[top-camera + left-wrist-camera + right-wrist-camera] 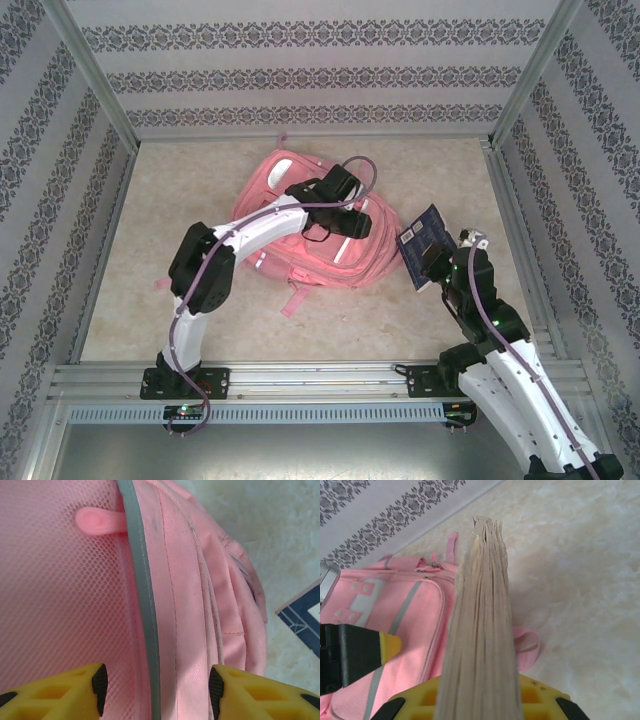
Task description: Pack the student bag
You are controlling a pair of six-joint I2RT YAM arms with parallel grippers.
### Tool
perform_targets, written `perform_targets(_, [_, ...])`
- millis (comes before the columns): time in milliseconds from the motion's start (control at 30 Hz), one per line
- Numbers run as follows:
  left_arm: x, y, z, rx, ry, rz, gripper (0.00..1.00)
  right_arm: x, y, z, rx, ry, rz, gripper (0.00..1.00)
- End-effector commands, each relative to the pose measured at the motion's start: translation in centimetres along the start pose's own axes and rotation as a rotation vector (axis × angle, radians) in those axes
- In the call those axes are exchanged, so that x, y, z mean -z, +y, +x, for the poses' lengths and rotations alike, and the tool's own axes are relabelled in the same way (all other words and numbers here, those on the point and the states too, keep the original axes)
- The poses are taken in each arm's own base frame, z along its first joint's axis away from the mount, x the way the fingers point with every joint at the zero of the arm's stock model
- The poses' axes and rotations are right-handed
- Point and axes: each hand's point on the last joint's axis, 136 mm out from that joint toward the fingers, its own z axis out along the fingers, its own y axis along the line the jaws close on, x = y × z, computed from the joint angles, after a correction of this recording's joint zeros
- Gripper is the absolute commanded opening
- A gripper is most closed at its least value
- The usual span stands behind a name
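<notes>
The student bag [375, 250] is a large pink backpack lying flat in the middle of the table. My left gripper [325, 228] hovers over its front. In the left wrist view that gripper [157, 687] is open, its yellow fingers straddling a grey stripe [142, 580] and pink fabric [190, 605] without pinching them. A pink zipper pull [97, 521] lies on the mesh panel. My right gripper [440, 262] is shut on a dark blue book [425, 242], held tilted just right of the bag. In the right wrist view the book's page edges [480, 620] rise from the gripper [479, 705], beside the bag [415, 610].
Patterned walls and aluminium posts enclose the beige table [180, 190]. A metal rail [320, 378] runs along the near edge. A pink strap [295, 300] trails from the bag toward the front, and a strap loop [527, 647] lies by the book.
</notes>
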Motion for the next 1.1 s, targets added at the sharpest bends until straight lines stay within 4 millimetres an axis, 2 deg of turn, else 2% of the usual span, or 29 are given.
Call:
perform_targets(0, [-0.2,-1.4,0.4,-0.017,0.043,0.049,0.53,-0.2,0.5,0.2,0.007,0.004,-0.049,0.00])
perform_targets(100, [-1.0,-2.0,0.6,-0.006,0.060,0.093,0.33,-0.4,0.4,0.4,-0.003,0.005,-0.064,0.00])
perform_targets(133, [-1.1,-2.2,0.6,-0.002,0.063,0.100,0.24,-0.4,0.4,0.3,-0.008,0.002,-0.063,0.00])
perform_targets(167, [-1.0,-2.3,0.6,-0.002,0.064,0.103,0.14,-0.4,0.3,0.2,-0.011,0.000,-0.065,0.00])
perform_targets(233, [-0.3,-2.3,0.5,-0.010,0.064,0.099,0.00,-0.2,0.4,0.0,-0.015,-0.005,-0.071,0.00])
perform_targets(300, [1.3,-2.0,-0.1,-0.023,0.046,0.079,0.00,0.2,0.5,-0.4,-0.016,-0.019,-0.074,0.00])
perform_targets(400, [5.1,-1.3,-1.6,-0.006,-0.008,0.076,0.00,1.1,0.5,-1.2,-0.020,-0.051,-0.073,0.00])
perform_targets(567, [12.9,-0.7,-4.2,0.023,-0.131,0.109,0.00,2.1,0.9,-1.8,-0.049,-0.065,-0.089,0.00])
perform_targets(733, [18.3,-0.4,-5.5,0.050,-0.232,0.155,0.00,2.1,3.1,-1.4,-0.063,-0.018,-0.197,0.00])
perform_targets(867, [20.8,-0.3,-6.1,0.068,-0.262,0.197,0.00,1.7,5.8,-0.3,-0.139,0.073,-0.343,0.00])
perform_targets(967, [21.7,-0.3,-6.4,0.083,-0.271,0.238,0.00,1.5,8.7,0.4,-0.241,0.164,-0.499,0.00])
perform_targets(1067, [22.1,-0.5,-6.6,0.086,-0.276,0.268,0.00,1.3,10.7,0.2,-0.351,0.192,-0.634,0.00])
